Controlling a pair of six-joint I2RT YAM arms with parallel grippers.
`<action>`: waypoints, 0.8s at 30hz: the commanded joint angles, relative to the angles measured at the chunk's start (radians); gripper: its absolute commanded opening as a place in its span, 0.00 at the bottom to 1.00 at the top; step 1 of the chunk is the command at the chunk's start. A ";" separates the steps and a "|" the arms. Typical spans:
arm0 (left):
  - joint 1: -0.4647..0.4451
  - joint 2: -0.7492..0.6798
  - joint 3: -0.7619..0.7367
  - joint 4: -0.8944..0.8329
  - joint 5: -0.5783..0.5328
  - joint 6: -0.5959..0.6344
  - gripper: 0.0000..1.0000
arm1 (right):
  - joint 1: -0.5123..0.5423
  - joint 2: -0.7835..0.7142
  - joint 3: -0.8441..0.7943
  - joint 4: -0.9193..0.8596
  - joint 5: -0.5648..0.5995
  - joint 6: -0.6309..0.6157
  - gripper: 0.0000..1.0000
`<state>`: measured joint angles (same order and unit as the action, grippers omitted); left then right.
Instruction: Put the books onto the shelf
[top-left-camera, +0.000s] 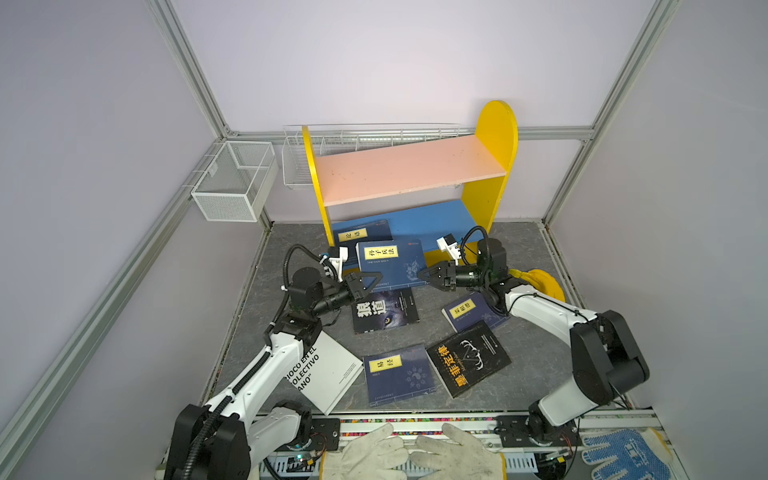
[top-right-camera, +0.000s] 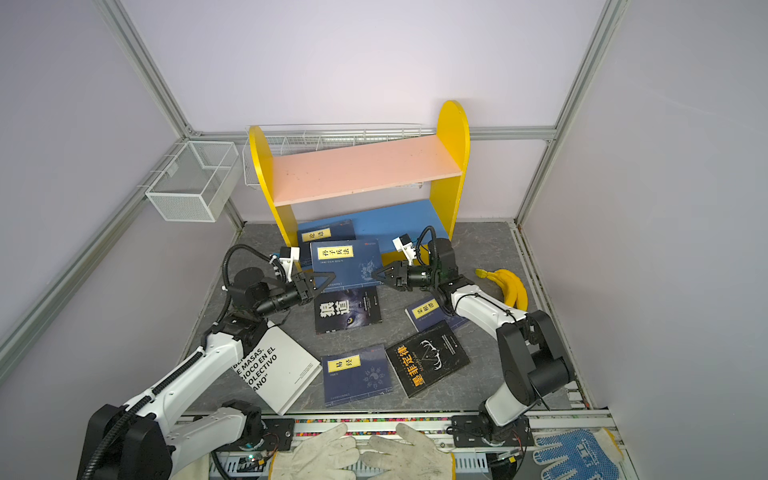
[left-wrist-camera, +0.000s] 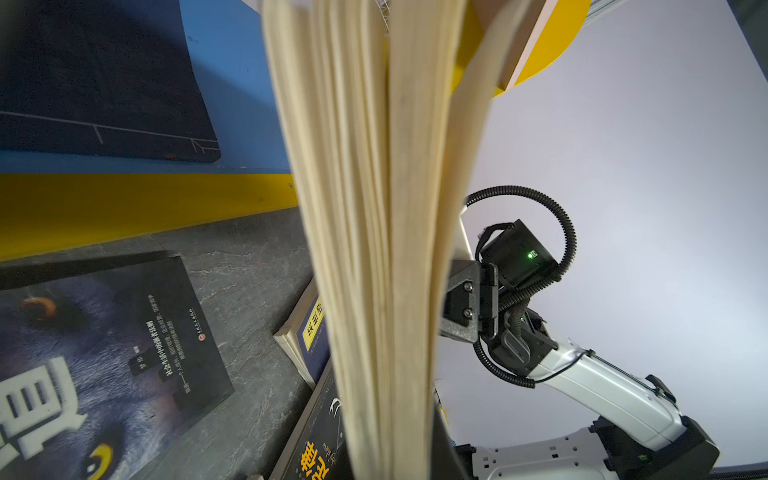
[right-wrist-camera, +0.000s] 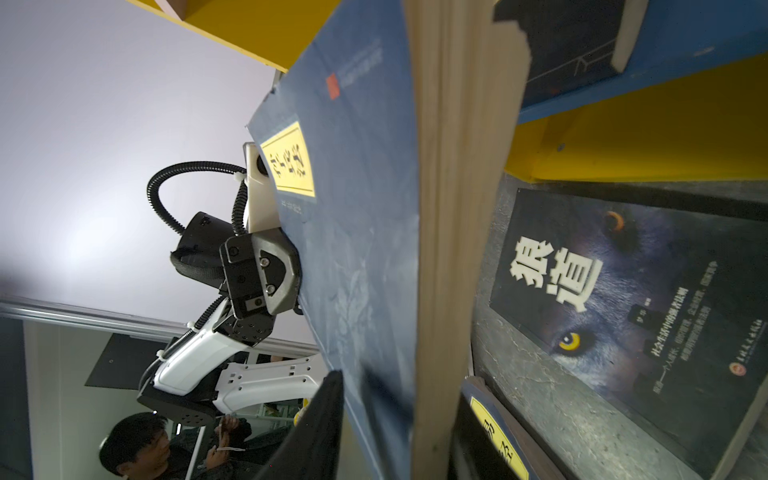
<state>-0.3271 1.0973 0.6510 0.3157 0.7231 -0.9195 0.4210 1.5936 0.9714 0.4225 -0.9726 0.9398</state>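
Note:
A navy book with a yellow label (top-left-camera: 390, 262) (top-right-camera: 347, 262) hangs above the table in front of the shelf (top-left-camera: 409, 170). My left gripper (top-left-camera: 376, 277) (left-wrist-camera: 386, 457) is shut on its left edge, and the pages fan out in the left wrist view. My right gripper (top-left-camera: 420, 274) (right-wrist-camera: 395, 436) straddles the right edge, with a gap between one finger (right-wrist-camera: 316, 424) and the cover. Another navy book (top-left-camera: 361, 235) lies on the blue lower board. On the table lie a black wolf book (top-left-camera: 384, 309), two navy books (top-left-camera: 471, 309) (top-left-camera: 397, 374), a black orange-titled book (top-left-camera: 467, 359) and a white book (top-left-camera: 328, 370).
A banana (top-left-camera: 540, 280) lies right of my right arm. White wire baskets (top-left-camera: 235, 178) (top-left-camera: 332, 145) hang on the back left wall and behind the shelf. White gloves (top-left-camera: 415, 453) rest at the front rail, and a blue dotted glove (top-left-camera: 623, 453) lies at the front right.

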 joint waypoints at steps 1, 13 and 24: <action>0.015 -0.014 0.047 0.033 0.004 0.018 0.00 | 0.003 -0.013 -0.020 0.099 -0.017 0.056 0.26; 0.040 0.016 0.204 -0.231 -0.103 0.131 0.41 | 0.005 -0.002 0.176 -0.225 0.128 -0.161 0.07; 0.247 -0.140 0.266 -0.638 -0.281 0.288 0.85 | 0.008 0.224 0.449 -0.263 0.144 -0.221 0.07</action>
<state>-0.1200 1.0077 0.8959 -0.1753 0.5049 -0.7105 0.4274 1.7866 1.3689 0.1772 -0.8368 0.7635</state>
